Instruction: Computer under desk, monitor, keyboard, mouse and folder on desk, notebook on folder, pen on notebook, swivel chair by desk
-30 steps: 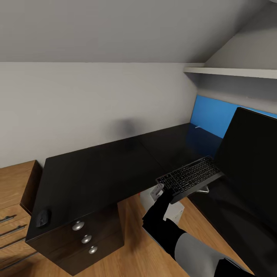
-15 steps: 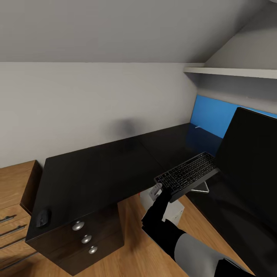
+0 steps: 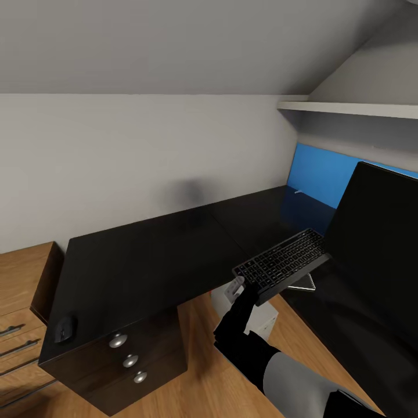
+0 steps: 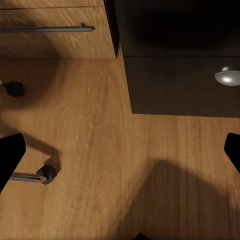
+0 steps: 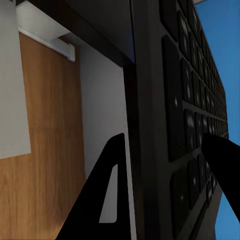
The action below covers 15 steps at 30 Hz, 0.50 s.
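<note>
My right gripper (image 3: 243, 283) is shut on the near end of the black keyboard (image 3: 283, 263), holding it tilted just above the desk (image 3: 151, 255) in front of the monitor (image 3: 377, 232). In the right wrist view the fingers (image 5: 107, 200) clamp the keyboard (image 5: 190, 100) edge. The mouse (image 3: 65, 329) lies on the desk's front left corner. A thin whitish pen (image 3: 298, 191) lies by the blue back panel. The light grey computer (image 3: 262, 318) stands under the desk. My left gripper (image 4: 120, 150) hangs open over the floor, near a castor of the swivel chair (image 4: 47, 174).
A light wooden dresser (image 3: 20, 290) stands left of the desk's drawer unit (image 3: 129, 360) with its silver knobs. A white shelf (image 3: 348, 108) runs above the monitor. A flat pale-edged thing (image 3: 306, 283) lies on the desk under the keyboard's far end.
The right gripper has lifted the keyboard slightly up and to the left, away from the monitor; it has held still for the last half second.
</note>
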Tool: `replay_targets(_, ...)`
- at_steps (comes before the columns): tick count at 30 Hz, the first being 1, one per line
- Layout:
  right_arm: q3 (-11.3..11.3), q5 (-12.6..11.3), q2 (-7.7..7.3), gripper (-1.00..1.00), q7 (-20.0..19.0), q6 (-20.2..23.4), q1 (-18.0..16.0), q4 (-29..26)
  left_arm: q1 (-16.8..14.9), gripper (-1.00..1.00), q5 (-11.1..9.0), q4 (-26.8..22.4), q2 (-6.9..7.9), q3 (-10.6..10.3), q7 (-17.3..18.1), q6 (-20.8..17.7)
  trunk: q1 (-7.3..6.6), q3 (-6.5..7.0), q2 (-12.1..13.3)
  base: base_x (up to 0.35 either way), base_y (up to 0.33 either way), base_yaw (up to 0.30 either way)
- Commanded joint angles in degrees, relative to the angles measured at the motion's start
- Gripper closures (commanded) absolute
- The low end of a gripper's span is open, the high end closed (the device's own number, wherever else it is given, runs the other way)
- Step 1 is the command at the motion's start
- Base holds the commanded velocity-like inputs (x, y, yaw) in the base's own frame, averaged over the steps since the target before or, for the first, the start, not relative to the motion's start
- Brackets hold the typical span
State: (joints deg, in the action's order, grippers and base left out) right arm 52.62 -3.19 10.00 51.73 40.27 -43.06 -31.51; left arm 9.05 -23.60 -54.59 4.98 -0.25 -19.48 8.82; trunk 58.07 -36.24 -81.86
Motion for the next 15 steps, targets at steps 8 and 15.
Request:
replay_targets(8,0.38,-0.32,0.00,1.00,0.15,-0.18,-0.09,-0.03,0.02,-1.00,-0.57,-0.08,0.03,-0.10,-0.11,0.24,0.00,-0.04,-0.03,0.000,0.000,0.000)
replay_targets(15,0.38,-0.32,0.00,1.00,0.12,-0.40,-0.09,-0.07,0.04,-1.00,-0.64,-0.07,0.03,-0.10,-0.12,0.24,0.00,-0.04,-0.03,0.000,0.000,0.000)
